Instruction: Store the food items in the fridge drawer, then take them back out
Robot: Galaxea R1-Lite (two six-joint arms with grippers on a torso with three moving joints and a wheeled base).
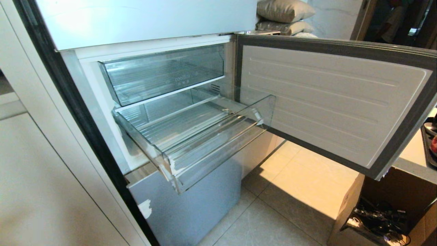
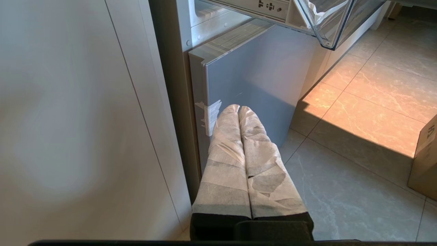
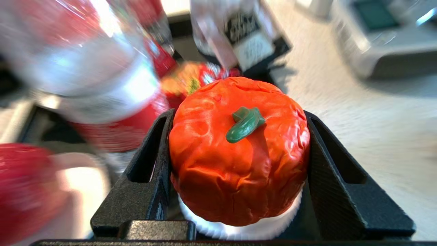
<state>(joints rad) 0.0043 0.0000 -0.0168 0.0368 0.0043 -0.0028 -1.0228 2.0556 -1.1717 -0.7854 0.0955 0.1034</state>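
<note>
The fridge drawer (image 1: 218,152) is pulled out of the pale-blue fridge, and nothing lies on its ribbed floor. Its front corner also shows in the left wrist view (image 2: 327,32). One food item (image 3: 218,171), round and red-orange with wrinkled skin and a green stem, sits between the black fingers of my right gripper (image 3: 239,118), which is shut on it above a pale counter. That gripper is outside the head view. My left gripper (image 2: 238,109) hangs low by the fridge's bottom panel, its wrapped fingers pressed together with nothing between them.
The fridge door (image 1: 327,102) stands open to the right. A clear drawer with lettering (image 1: 164,77) sits above the pulled-out one. A cardboard box (image 1: 382,212) stands on the floor at the right. Blurred bottles (image 3: 88,68) and red packages crowd behind the held item.
</note>
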